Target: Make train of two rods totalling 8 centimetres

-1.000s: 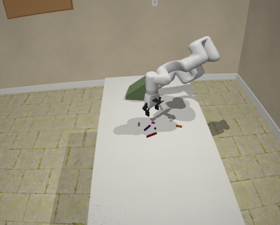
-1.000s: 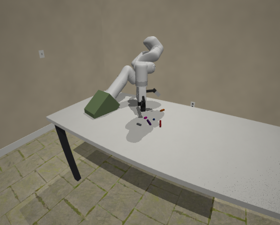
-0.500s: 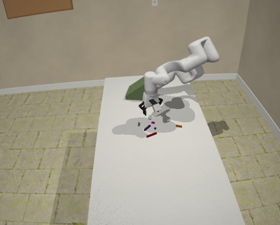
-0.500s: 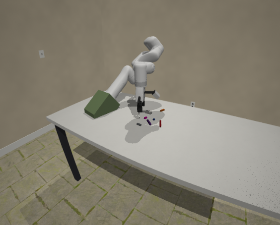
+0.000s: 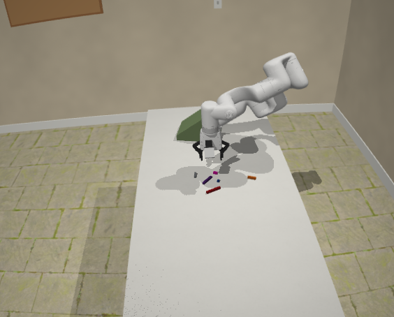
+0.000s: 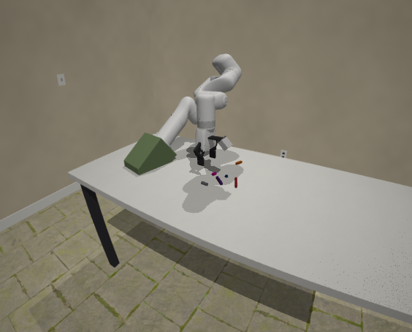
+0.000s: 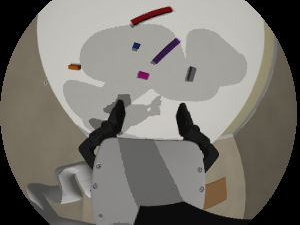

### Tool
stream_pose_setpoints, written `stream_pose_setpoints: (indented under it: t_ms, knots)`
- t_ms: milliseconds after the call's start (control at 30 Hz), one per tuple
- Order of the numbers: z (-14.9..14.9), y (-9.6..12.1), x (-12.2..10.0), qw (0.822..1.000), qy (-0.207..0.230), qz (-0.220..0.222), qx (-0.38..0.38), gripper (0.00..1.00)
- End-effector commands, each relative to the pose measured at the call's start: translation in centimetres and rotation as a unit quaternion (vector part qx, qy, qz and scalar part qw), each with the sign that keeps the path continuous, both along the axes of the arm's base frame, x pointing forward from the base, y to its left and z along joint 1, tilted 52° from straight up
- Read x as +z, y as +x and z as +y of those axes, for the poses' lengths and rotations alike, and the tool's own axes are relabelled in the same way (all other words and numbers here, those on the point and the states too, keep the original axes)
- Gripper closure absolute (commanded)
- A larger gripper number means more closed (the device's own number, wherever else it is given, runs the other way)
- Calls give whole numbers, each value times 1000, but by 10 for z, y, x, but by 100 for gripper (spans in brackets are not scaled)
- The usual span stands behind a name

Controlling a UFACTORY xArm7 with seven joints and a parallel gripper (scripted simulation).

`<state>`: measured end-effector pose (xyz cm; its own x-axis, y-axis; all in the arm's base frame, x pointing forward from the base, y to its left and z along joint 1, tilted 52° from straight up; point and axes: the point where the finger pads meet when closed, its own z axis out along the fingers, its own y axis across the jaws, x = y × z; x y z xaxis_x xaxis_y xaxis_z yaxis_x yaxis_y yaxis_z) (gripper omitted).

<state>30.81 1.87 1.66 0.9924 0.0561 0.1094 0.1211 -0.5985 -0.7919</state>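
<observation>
Wrist view: black two-fingered claw [image 5: 211, 158] [image 6: 207, 158] [image 7: 151, 107] wide open, above white rectangular table [image 5: 223, 244] [image 6: 296, 219] [image 7: 225, 34]. Relative to it, small purple rod [image 5: 207, 180] [image 6: 219, 180] [image 7: 165, 51] at twelve o'clock; long red rod [image 5: 213, 190] [image 6: 236, 182] [image 7: 151, 16] beyond, also twelve; short orange rod [image 5: 251, 177] [image 6: 239, 162] [image 7: 74, 67] toward ten.

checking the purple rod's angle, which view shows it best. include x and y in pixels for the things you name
Wrist view: purple rod [image 5: 207, 180] [image 6: 219, 180] [image 7: 165, 51] looks largest there, unblocked, its slant plain. Top view shows it whole but small, between grey rod [image 5: 195, 174] [image 6: 204, 183] [image 7: 190, 74] and blue rod [image 5: 218, 181] [image 6: 226, 176] [image 7: 136, 46]. Exterior shows it small, foreshortened.

white table [image 5: 223, 244] [image 6: 296, 219] [image 7: 232, 36]: six scattered rods, green wedge-like block [image 5: 190, 127] [image 6: 146, 155].
</observation>
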Motion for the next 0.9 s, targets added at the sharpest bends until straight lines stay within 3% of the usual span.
stream_pose_setpoints:
  t_ms: [0, 300, 367, 400, 600, 867]
  knots:
    - [-3, 2, -2, 996, -1, 68, -49, 0]
    - [-6, 2, -5, 977, 1, 172, -128, 0]
    - [-6, 2, -5, 977, 1, 172, -128, 0]
    - [-7, 3, -6, 967, 2, 205, -153, 0]
    - [-8, 3, -9, 943, 4, 267, -199, 0]
    - [-11, 4, -12, 898, 5, 352, -265, 0]
